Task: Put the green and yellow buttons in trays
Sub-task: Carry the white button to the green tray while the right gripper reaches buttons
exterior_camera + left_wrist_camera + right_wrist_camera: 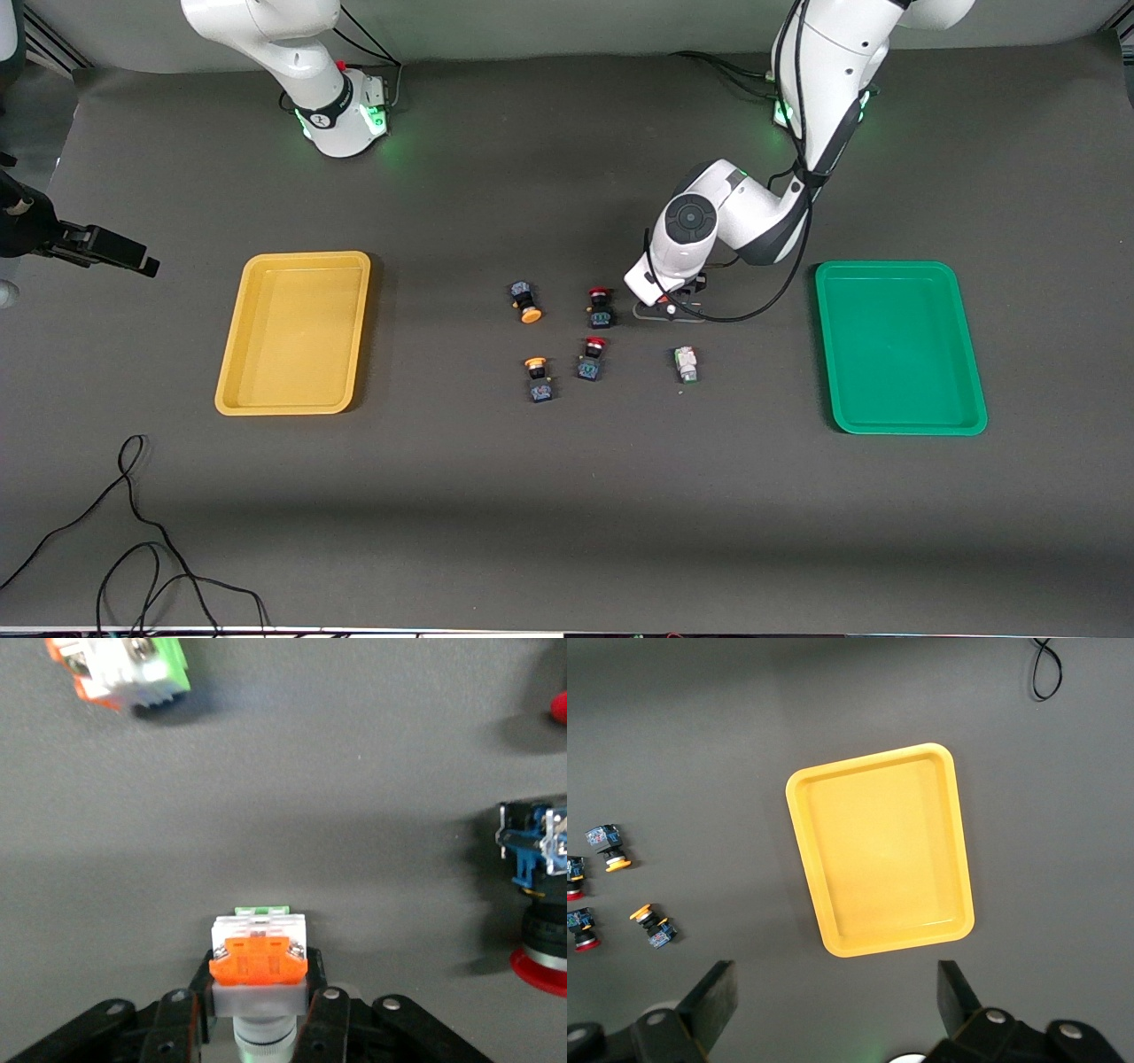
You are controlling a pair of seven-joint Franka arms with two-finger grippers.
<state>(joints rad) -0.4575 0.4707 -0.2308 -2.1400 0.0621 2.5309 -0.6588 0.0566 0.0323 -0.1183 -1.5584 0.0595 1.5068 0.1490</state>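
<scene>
A dark grey, matte sheet covers the bench (567, 496). At centre left of the front view lies the yellow tray (294, 332), a shallow glossy plastic rectangle with rounded corners and a raised rim; the green tray (899, 347), of the same shape, lies at centre right. Both hold nothing.

Between them sit the buttons. Two have round yellow-orange caps on black-blue bodies: one yellow button (525, 301) tilted on its side, and a second yellow button (539, 378) lower in the frame. Beside these are two red-capped buttons (600, 307), (592, 358). A white-bodied button (686, 364) with a green tint lies on its side toward the green tray.

The left arm is folded low, elbow bent, its white wrist pointing down at the sheet just above that white button in the frame. The left gripper (259, 1010) pinches another white button (259, 950), its black fingers (197, 992) pressed against the sides; an orange square block and a green edge show on it.

The right arm waits, its right gripper (837, 1005) spread wide, high over the yellow tray.

No writing is readable.
</scene>
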